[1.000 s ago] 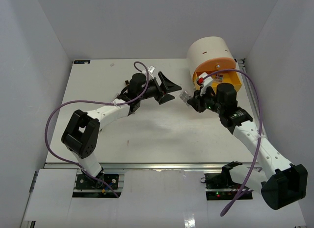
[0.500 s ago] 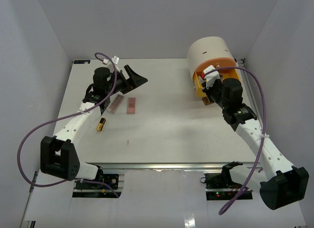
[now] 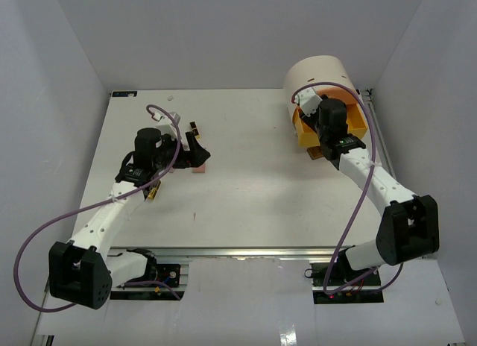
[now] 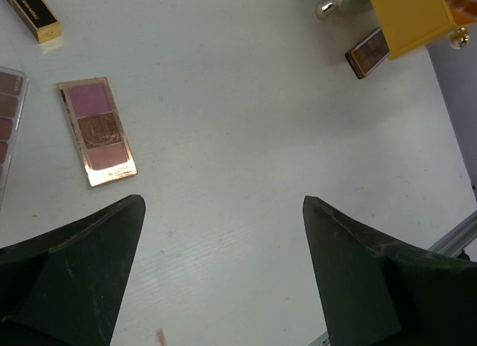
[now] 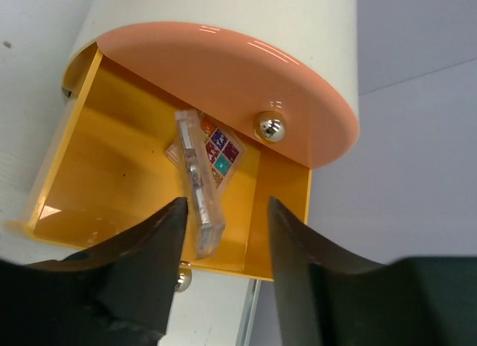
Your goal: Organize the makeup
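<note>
My left gripper (image 4: 223, 212) is open and empty, well above the bare table, right of a pink palette (image 4: 97, 132). It also shows in the top view (image 3: 197, 149), with the pink palette (image 3: 198, 168) just in front of it. A black-and-gold lipstick (image 4: 33, 12) lies beyond, and a brown palette (image 4: 6, 115) shows at the left edge. My right gripper (image 5: 223, 212) is open over the pulled-out yellow drawer (image 5: 112, 167). A multicoloured palette (image 5: 220, 156) with a clear lid lies tilted inside the drawer between the fingers, free of them.
The round cream drawer unit (image 3: 320, 74) stands at the back right with its orange drawer (image 5: 223, 70) above the yellow one. Another brown palette (image 3: 317, 153) lies on the table beside the yellow drawer. A lipstick (image 3: 153, 189) lies by the left arm.
</note>
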Controlling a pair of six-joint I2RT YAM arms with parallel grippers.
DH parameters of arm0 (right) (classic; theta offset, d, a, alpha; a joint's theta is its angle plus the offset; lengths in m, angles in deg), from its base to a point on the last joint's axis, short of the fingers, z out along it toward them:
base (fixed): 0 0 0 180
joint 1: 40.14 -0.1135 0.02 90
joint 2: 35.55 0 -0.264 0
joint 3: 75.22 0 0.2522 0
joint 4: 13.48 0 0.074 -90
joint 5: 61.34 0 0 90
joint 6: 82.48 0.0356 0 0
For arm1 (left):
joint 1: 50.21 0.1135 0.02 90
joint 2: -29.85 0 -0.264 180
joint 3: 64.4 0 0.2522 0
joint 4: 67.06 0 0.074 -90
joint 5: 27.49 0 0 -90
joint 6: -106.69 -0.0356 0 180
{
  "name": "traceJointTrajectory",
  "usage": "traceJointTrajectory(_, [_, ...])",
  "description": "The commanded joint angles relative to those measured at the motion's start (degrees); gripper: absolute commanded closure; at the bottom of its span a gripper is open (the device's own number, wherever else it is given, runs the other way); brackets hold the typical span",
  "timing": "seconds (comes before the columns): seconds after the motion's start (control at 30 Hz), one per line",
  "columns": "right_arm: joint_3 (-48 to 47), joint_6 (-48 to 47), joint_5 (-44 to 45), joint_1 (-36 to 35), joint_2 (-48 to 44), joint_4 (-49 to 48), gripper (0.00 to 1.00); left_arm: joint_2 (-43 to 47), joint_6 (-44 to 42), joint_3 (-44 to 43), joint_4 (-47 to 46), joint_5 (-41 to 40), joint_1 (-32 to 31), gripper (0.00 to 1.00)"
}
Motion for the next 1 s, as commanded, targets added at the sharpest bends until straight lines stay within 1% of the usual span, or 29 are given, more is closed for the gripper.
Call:
traceJointTrajectory(0.0, [-3.90, -0.57, 1.97, 0.80, 1.82, -3.81, 0.37, 4.41, -2.80, 0.96, -0.59, -2.11, 0.28, 0.02])
traceJointTrajectory(0.13, [-4.39, 2.74, -0.40, 1.81, 1.13, -2.11, 0.27, 5.51, -3.26, 1.61, -0.70, -2.36, 0.31, 0.02])
traceJointTrajectory(0.23, [-6.12, 7.89, -5.32, 2.62, -1.43, 1.54, 0.22, 5.41, -3.68, 1.79, -0.55, -1.98, 0.31, 0.02])
traceJointTrajectory(0.27, [-6.70, 9.91, -8.70, 2.96, -2.96, 3.90, 0.19, 5.20, -3.97, 1.96, -0.58, -1.50, 0.31, 0.02])
traceJointTrajectory(0.3, [-7.11, 11.38, -13.71, 3.40, -4.67, 6.59, 0.15, 4.89, -4.16, 2.12, -0.59, -1.11, 0.31, 0.02])
traceJointTrajectory(0.33, [-7.27, 11.93, -21.05, 4.02, -6.56, 9.43, 0.12, 4.44, -4.17, 2.24, -0.50, -0.98, 0.31, 0.02])
traceJointTrajectory(0.37, [-7.23, 12.33, -29.66, 4.76, -8.36, 12.06, 0.07, 3.94, -4.04, 2.36, -0.40, -1.09, 0.29, 0.02])
traceJointTrajectory(0.4, [-6.49, 12.30, -41.05, 5.77, -9.89, 13.93, 0.01, 3.12, -3.42, 2.39, -0.07, -1.94, 0.23, 0.02])
traceJointTrajectory(0.43, [-5.79, 12.42, -45.50, 5.96, -11.73, 15.65, 0.07, 1.66, -2.66, 2.20, 1.01, -2.52, 0.29, 0.02])
traceJointTrajectory(0.47, [-4.70, 12.38, -51.30, 6.21, -12.85, 16.95, 0.10, 0.34, -2.30, 1.89, 2.04, -2.98, 0.24, 0.02])
traceJointTrajectory(0.53, [-0.06, 12.77, -65.82, 6.35, -15.42, 17.64, 0.10, -3.92, -1.35, 0.76, 4.62, -3.80, 0.30, 0.02])
traceJointTrajectory(0.57, [3.99, 13.62, -69.96, 6.43, -16.22, 16.85, 0.10, -5.54, -0.89, 0.22, 5.50, -3.94, 0.23, 0.02])
traceJointTrajectory(0.63, [8.82, 16.03, -76.12, 8.64, -18.66, 13.55, 0.10, -8.99, -0.31, -2.18, 8.01, -6.54, 0.22, 0.02])
traceJointTrajectory(0.77, [14.44, 19.44, -82.96, 14.47, -21.04, 6.66, 0.10, -16.04, 0.09, -5.88, 10.82, -10.28, -0.20, 0.02])
traceJointTrajectory(0.83, [19.01, 23.77, -86.85, 17.82, -22.23, 1.31, 0.10, -19.12, 0.22, -8.97, 11.80, -12.83, -1.12, 0.02])
traceJointTrajectory(0.93, [20.43, 24.57, -87.46, 21.32, -23.51, 0.55, 0.10, -24.64, 0.23, -12.19, 12.73, -15.08, -2.39, 0.02])
traceJointTrajectory(0.97, [20.45, 24.58, -87.47, 21.47, -23.79, 0.54, 0.10, -26.10, 0.23, -13.27, 12.91, -15.12, -2.67, 0.02])
